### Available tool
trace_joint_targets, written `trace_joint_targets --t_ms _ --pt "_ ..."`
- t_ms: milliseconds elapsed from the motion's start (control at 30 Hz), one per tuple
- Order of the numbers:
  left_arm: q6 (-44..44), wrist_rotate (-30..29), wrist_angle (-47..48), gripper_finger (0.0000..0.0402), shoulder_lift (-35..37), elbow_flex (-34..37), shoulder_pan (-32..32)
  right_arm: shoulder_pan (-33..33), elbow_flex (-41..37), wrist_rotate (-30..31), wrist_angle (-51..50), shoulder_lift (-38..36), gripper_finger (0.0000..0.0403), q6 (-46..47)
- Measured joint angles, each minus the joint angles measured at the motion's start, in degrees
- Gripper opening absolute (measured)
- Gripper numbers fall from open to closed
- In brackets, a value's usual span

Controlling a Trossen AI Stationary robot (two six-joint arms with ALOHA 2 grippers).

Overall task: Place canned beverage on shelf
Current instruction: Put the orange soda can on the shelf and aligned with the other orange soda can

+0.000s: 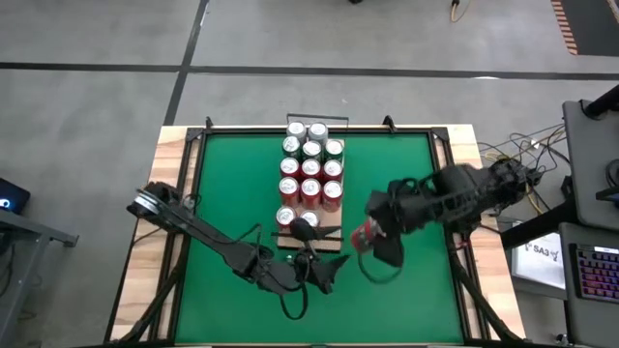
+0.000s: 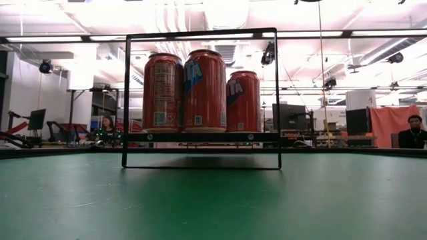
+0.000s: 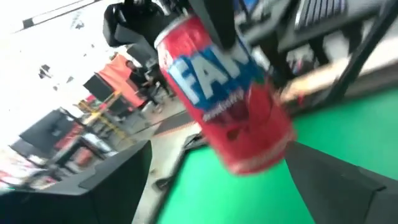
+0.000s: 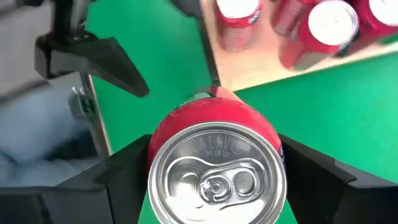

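A red beverage can (image 1: 366, 235) hangs over the green mat just right of the shelf's near end, with my right gripper (image 1: 372, 237) shut on it. In the right wrist view its silver top (image 4: 214, 177) faces the camera. The shelf (image 1: 332, 225), a pale wood board with black rails (image 2: 200, 137), carries several upright red cans (image 1: 309, 169). My left gripper (image 1: 329, 275) stands open near the table's front edge, just short of the held can (image 3: 227, 93), with nothing between its fingers. My right gripper pinches the can's upper side wall (image 4: 158, 134) between its two fingers (image 4: 124, 177), one on each side just below the rim. The fingers come slanting down from above. The can is tilted and lifted clear of the mat.
The green mat (image 1: 232, 184) has free room left and right of the shelf. A black frame runs along the wooden table border (image 1: 169, 164). A keyboard and cables (image 1: 590, 266) lie off the table's right side. People (image 2: 413, 130) sit in the room beyond.
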State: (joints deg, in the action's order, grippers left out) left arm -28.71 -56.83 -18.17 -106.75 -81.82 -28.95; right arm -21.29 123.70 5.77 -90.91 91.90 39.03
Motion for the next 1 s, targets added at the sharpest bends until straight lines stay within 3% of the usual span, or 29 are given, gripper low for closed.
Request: trace_joint_targets --t_ms 133,233,467,600,800,1000 --pt "-0.9 -0.4 13.5 0.0339 5.8 1.8 0.8 5.3 -0.3 -5.1 0.8 -0.9 0.0286 4.2" --pt "-2.4 3.2 15.0 0.0331 12.5 6.7 2.0 8.5 -0.4 -6.3 0.8 -0.3 0.0286 4.7" --pt "-9.5 11.5 -5.8 0.0324 30.9 27.1 5.0 13.9 -0.6 -6.0 0.9 3.4 0.0286 4.2" --pt "-13.8 15.2 -19.3 0.0324 39.7 37.3 5.5 17.0 -0.8 -5.5 0.9 5.8 0.0286 9.2" --pt "-14.1 18.3 -23.7 0.0324 48.9 47.6 5.6 20.1 -1.2 -5.5 1.0 11.5 0.0286 17.6" --pt "-17.2 19.2 -25.9 0.0324 54.1 51.5 5.6 20.8 -1.2 -7.5 1.0 16.4 0.0286 21.2"
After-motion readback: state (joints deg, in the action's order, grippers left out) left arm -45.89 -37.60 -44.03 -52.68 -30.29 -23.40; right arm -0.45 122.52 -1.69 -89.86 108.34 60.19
